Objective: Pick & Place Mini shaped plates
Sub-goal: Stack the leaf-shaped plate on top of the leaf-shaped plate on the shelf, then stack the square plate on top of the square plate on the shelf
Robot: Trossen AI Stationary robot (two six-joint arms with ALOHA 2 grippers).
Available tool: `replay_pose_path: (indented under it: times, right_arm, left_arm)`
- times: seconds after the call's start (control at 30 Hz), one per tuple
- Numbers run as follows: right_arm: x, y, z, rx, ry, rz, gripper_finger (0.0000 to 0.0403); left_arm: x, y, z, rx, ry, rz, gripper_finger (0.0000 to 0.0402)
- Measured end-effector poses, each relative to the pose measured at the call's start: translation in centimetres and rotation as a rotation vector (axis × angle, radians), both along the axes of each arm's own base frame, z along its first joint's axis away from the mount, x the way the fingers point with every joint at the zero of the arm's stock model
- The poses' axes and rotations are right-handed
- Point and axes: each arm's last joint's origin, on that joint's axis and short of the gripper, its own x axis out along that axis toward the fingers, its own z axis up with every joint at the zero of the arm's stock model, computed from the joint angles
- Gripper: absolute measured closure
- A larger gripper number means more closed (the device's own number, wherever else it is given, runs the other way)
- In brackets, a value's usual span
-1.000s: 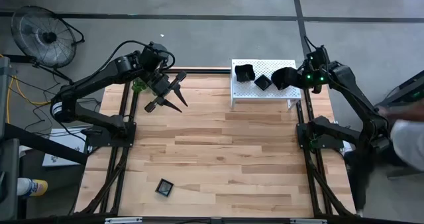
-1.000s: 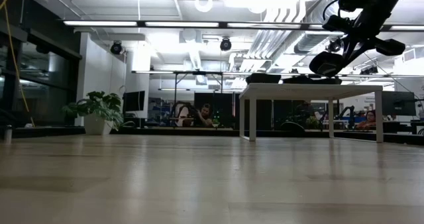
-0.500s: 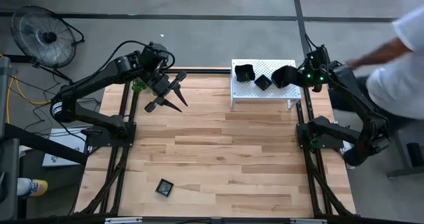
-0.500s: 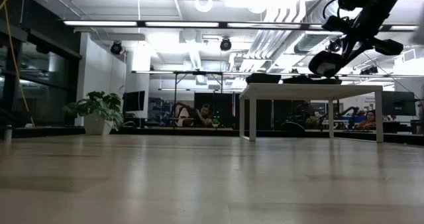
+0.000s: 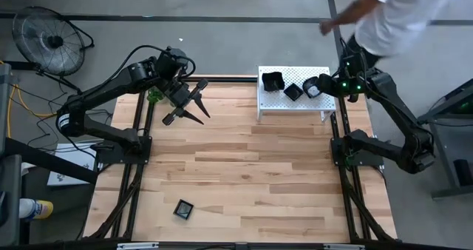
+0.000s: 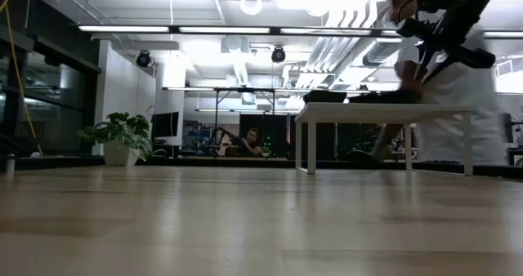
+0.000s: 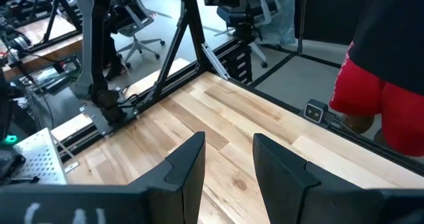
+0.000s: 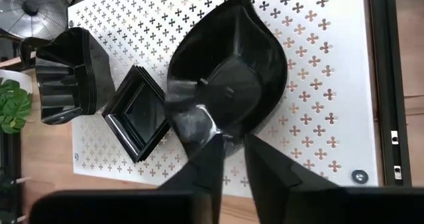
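The mini shaped plates are glossy black. A leaf-shaped plate (image 8: 232,78) lies on the white perforated rack (image 8: 318,138), beside a square stack (image 8: 136,111) and a rounded stack (image 8: 69,75). One square plate (image 5: 183,208) lies flat on the table near its front edge. My right gripper (image 8: 232,161) hangs over the rack's right part (image 5: 322,87), its fingers a narrow gap apart at the leaf plate's near rim. My left gripper (image 5: 188,108) hovers open over the table's far left (image 7: 228,177), with nothing between its fingers. My right gripper comes slanting down from the table's right side at the leaf plate's near rim (image 8: 228,139). That rim sits right at the fingertips and is blurred, so I cannot tell whether the fingers touch it.
A person in a white shirt (image 5: 399,9) leans in beyond the table's far right corner, close behind the rack and my right arm, and also shows in the low view (image 6: 458,104). A fan (image 5: 44,32) stands off the far left. Bare wood (image 5: 251,169) fills the middle.
The leaf plate, which hung tilted below my right gripper above the rack, now sits lower and a little more toward the rack's middle. A person has moved from the table's right side to behind its far right corner.
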Motion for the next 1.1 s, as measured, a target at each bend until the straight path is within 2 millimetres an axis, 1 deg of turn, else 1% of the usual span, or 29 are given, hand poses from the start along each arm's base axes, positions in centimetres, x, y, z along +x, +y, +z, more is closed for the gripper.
replay_pose_path:
  times: [0.13,0.27,0.4,0.5,0.67,0.83,0.97,1.1]
  right_arm:
    - [0.0,0.0,0.0,0.0,0.0,0.0,0.0312]
    - [0.0,0.0,0.0,0.0,-0.003,0.009,0.0283]
    - [0.0,0.3,0.2,-0.006,-0.032,0.038,0.0269]
    - [-0.3,1.0,0.7,-0.035,-0.051,0.051,0.0268]
    - [-1.0,2.7,1.7,-0.103,-0.097,0.04,0.0269]
    - [-1.7,4.9,2.8,-0.19,-0.152,0.055,0.0269]
    - [-2.0,6.7,3.7,-0.288,-0.215,0.108,0.0269]
    - [-2.2,8.2,4.7,-0.406,-0.289,0.175,0.0269]
  left_arm:
    - [0.0,0.0,0.0,-0.001,0.001,0.001,0.0277]
    - [0.0,0.0,0.0,0.002,0.003,0.008,0.0277]
    - [0.1,0.1,0.0,-0.003,0.017,0.037,0.0277]
    - [0.1,0.2,0.0,-0.004,0.033,0.064,0.0277]
    - [0.1,0.3,-0.1,-0.018,0.066,0.115,0.0277]
    - [-0.2,0.2,-0.2,-0.035,0.122,0.181,0.0277]
    - [-1.3,-0.2,-0.1,-0.05,0.187,0.241,0.0277]
    - [-3.0,-1.0,-0.1,-0.062,0.25,0.353,0.0277]
